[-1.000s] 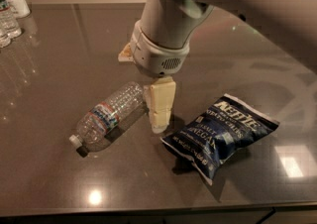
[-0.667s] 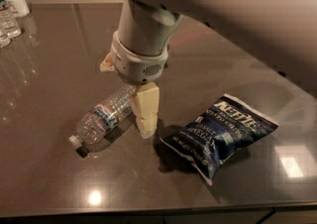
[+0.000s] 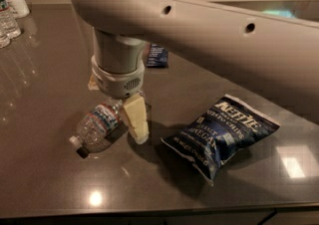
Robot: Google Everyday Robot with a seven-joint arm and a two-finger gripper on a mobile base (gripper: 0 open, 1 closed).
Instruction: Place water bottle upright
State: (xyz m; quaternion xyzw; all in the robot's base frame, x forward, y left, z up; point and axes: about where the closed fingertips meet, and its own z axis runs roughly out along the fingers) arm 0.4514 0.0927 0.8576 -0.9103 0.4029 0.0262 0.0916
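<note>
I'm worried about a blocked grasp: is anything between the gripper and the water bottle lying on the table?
Nothing visible. The gripper is right over the base end of the water bottle; the chip bag lies apart, on the gripper's other side.

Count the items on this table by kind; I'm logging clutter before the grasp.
Water bottle lying on its side, beneath the claw: 1
Kettle chip bag: 1
Dark blue packet behind the arm: 1
White pump-top bottle: 1
Small clear bottles at the far left edge: 2
Total: 6
</note>
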